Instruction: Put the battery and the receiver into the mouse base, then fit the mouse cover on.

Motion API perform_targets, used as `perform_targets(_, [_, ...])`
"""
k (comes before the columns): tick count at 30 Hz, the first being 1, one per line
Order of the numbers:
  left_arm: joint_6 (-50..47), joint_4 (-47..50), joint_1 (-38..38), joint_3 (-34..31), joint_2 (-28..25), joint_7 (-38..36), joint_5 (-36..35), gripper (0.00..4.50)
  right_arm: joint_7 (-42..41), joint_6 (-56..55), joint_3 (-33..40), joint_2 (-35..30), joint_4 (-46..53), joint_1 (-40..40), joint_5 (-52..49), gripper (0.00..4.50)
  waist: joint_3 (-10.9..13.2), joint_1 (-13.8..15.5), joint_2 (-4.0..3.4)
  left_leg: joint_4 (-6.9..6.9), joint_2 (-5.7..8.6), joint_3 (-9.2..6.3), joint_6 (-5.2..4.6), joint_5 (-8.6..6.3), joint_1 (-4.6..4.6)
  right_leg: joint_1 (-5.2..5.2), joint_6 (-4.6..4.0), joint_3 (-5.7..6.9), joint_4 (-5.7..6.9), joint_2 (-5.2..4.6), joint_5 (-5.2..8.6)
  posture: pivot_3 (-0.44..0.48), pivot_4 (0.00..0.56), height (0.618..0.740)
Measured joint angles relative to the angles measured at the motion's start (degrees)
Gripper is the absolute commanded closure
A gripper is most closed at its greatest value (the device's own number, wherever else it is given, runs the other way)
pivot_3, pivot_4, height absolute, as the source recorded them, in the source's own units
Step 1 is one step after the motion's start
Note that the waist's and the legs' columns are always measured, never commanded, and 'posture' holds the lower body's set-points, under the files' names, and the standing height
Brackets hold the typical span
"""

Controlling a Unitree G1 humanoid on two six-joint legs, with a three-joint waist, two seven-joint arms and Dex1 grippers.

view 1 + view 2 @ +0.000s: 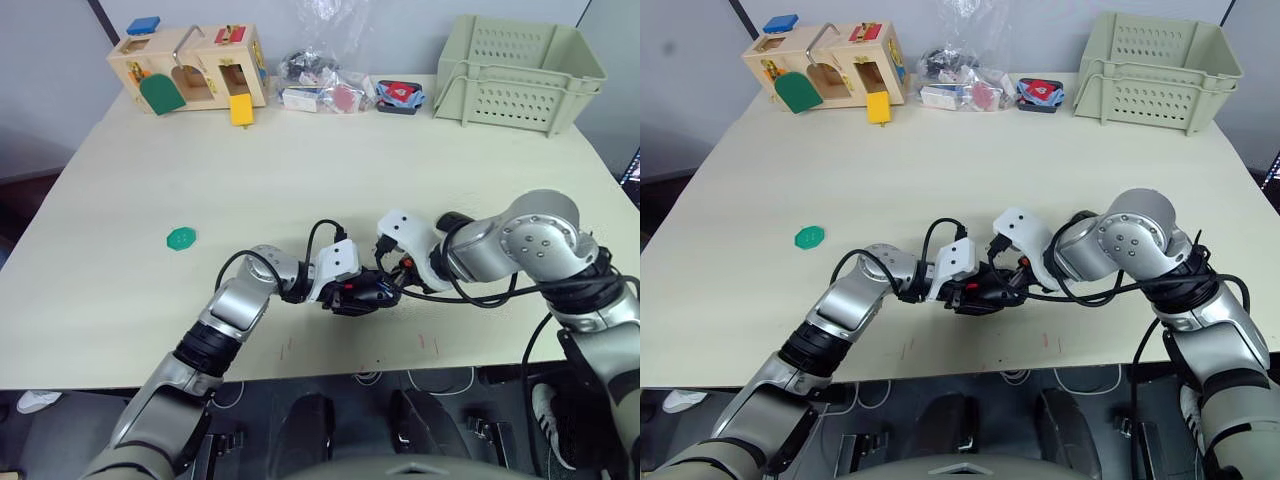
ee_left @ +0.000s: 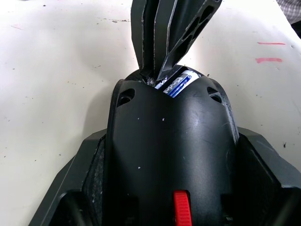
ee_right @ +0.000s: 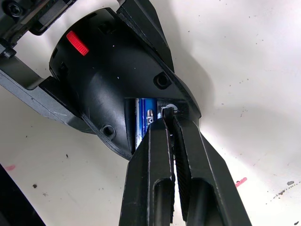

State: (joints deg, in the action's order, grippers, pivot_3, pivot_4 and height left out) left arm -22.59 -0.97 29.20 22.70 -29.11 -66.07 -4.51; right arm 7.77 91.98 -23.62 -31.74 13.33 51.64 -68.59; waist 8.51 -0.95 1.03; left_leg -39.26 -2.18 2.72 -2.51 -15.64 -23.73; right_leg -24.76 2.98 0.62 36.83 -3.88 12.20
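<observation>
The mouse base [image 2: 171, 141] lies at the near middle of the desk [image 1: 330, 180], clamped across its sides by the left pincer [image 1: 345, 288]. The battery [image 2: 176, 82] already sits in its bay inside the base. The right pincer [image 3: 165, 113] has its fingers pressed together, their tips in the small slot beside the battery, probably seating the receiver, which is too small to make out.

The base is judged light, rigid, smooth plastic, likely to slide on the desk unless held; its flanks are the sound place to grip. The battery is hard and round, apt to roll once free.

The eye views give the layout: both arms meet at the near edge, a green piece [image 1: 181, 238] lies well to the left, and a crate [image 1: 520, 70] stands far right. The wrist views most clearly show the open bay, the battery's blue label and the red patch [image 2: 181, 207].
</observation>
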Motion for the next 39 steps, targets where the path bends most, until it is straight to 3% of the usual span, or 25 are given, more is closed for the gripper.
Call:
perform_targets(4, [0.0, 0.0, 0.0, 0.0, 0.0, 0.0, 0.0, 1.55, 0.1, -0.2, 0.0, 0.0, 0.4, -0.4, 0.3, 4.5, 0.0, 0.0, 0.0, 0.0, 0.0, 0.0, 0.0, 0.0, 0.0, 0.0, 0.0, 0.0, 0.0, 0.0, 0.0, 0.0, 0.15, 0.74])
perform_targets(7, [0.0, 0.1, 0.0, 0.2, 0.0, 0.1, 0.0, 1.55, -0.4, 0.0, 0.0, 0.0, 0.4, -0.4, 0.5, 3.63, 0.0, 0.0, 0.0, 0.0, 0.0, 0.0, 0.0, 0.0, 0.0, 0.0, 0.0, 0.0, 0.0, 0.0, 0.0, 0.0, 0.15, 0.74])
perform_targets(11, [0.0, 0.2, -0.2, 0.3, 0.0, 0.1, 0.0, 1.55, -1.3, 0.1, 0.0, -0.3, 0.4, -0.5, 1.5, 1.64, 0.0, 0.0, 0.0, 0.0, 0.0, 0.01, 0.0, 0.0, 0.0, 0.0, 0.0, -0.01, 0.0, 0.0, 0.0, 0.0, 0.15, 0.74])
perform_targets(24, [0.0, 0.3, 0.0, 0.2, -0.2, 0.0, -0.1, 1.55, -8.2, -0.2, 3.5, -5.4, 6.9, -3.7, 4.7, 1.64, 0.0, 0.1, 0.0, 0.01, 0.0, -0.03, 0.0, 0.0, -0.03, -0.01, 0.0, 0.01, -0.03, 0.02, 0.01, 0.0, 0.15, 0.74])
perform_targets(32, [0.0, 0.3, 0.0, 0.3, -0.6, -0.1, -0.3, 1.55, -19.9, -15.6, 12.1, -9.6, 15.2, -15.8, 11.8, 1.64, 0.0, 0.1, 0.01, 0.01, -0.01, -0.01, 0.0, 0.0, 0.0, 0.0, 0.01, -0.03, -0.04, 0.07, 0.01, 0.0, 0.15, 0.74])
perform_targets(38, [-0.1, 0.4, 0.0, 0.3, -0.7, 0.0, -0.3, 1.55, -28.8, -29.2, 12.8, -10.9, 16.1, -24.1, 20.9, 4.38, 0.0, 0.1, 0.02, 0.0, -0.01, 0.02, 0.0, 0.0, 0.01, 0.0, 0.01, -0.07, -0.04, 0.09, 0.01, 0.0, 0.15, 0.74])
perform_targets(39, [-0.2, 0.5, 0.0, 0.3, -0.7, 0.0, -0.3, 1.55, -29.9, -31.0, 12.8, -10.9, 16.0, -25.0, 22.1, 4.46, 0.0, 0.1, 0.02, 0.0, -0.01, 0.02, 0.0, 0.0, 0.01, 0.0, 0.01, -0.07, -0.05, 0.1, 0.01, 0.0, 0.15, 0.74])
